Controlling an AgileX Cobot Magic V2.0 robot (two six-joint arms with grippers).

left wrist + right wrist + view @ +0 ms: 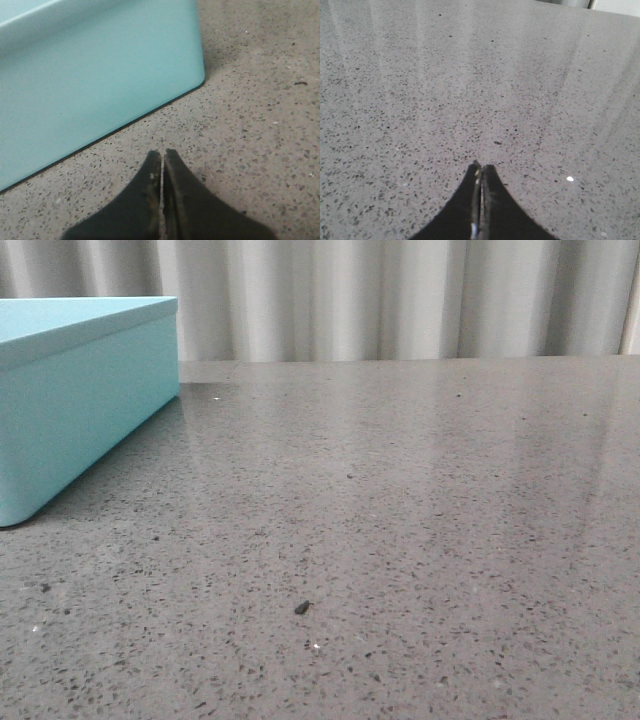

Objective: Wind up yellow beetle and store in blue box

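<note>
While yellow beetle out of sight, I see blue box (95, 75) just ahead of left gripper (162, 155); right gripper (481, 167) over bare table (400, 520); both pinched closed, empty.

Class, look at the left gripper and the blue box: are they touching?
Apart. The left wrist view shows bare table between the shut left gripper and the blue box.
</note>
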